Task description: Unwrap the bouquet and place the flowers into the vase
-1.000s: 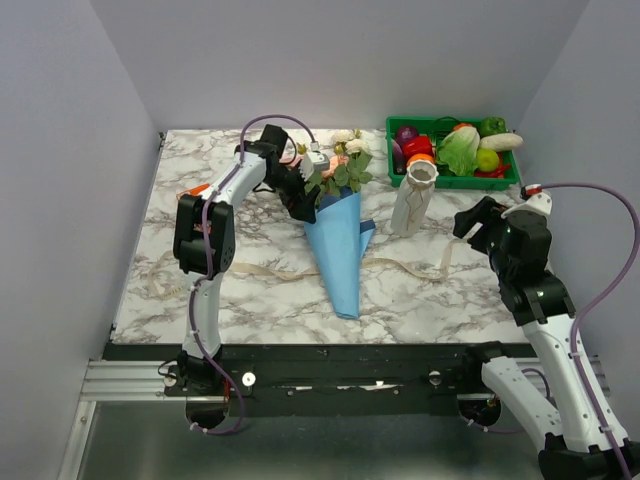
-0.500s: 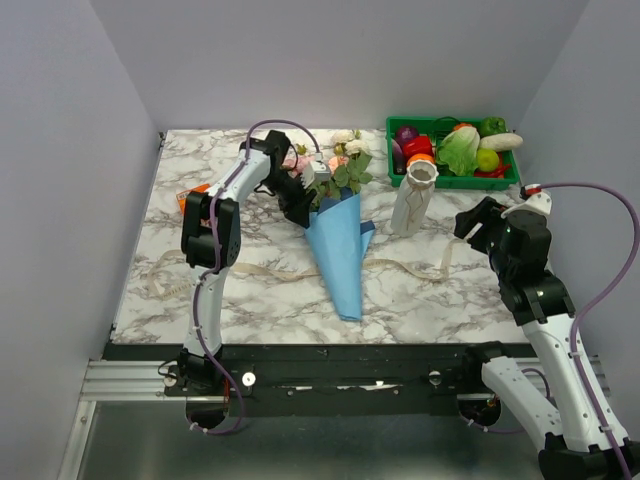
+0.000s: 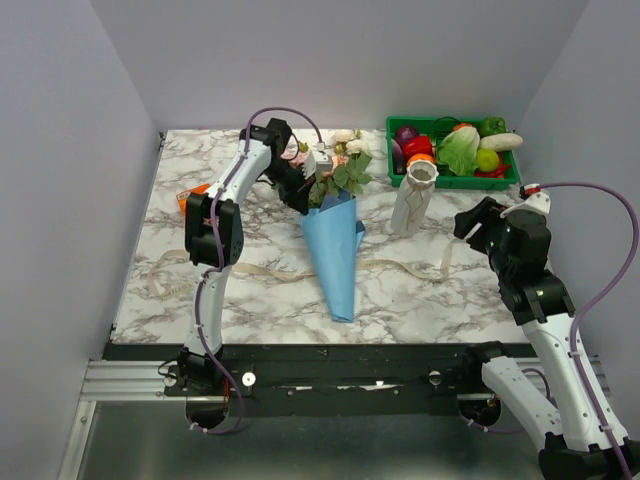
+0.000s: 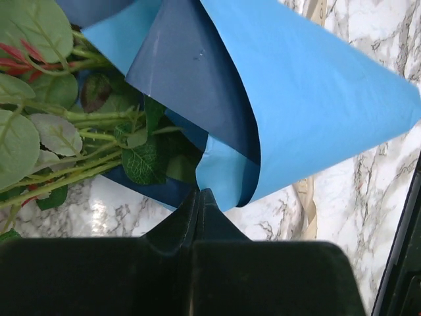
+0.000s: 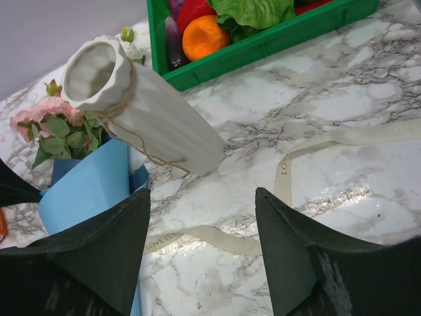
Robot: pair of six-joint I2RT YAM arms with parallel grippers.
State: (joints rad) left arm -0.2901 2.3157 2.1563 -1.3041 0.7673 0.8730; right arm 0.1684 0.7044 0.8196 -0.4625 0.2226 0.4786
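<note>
Left claw [image 4: 199,194] is being held clenched at the bouquet [image 3: 338,250] rim, arm [image 3: 235,180] being stretched toward the tabletop [image 3: 450,300] far edge.

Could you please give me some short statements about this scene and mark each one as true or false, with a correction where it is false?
1. The white ribbed vase already holds flowers. False: its mouth is empty; the pink and cream flowers sit in the blue paper cone.
2. The right gripper is open and holds nothing. True.
3. The beige ribbon is tied around the cone. False: it lies loose on the marble table.
4. The left gripper is shut, at the cone's open end. True.
5. The green plastic crate holds vegetables. True.
</note>
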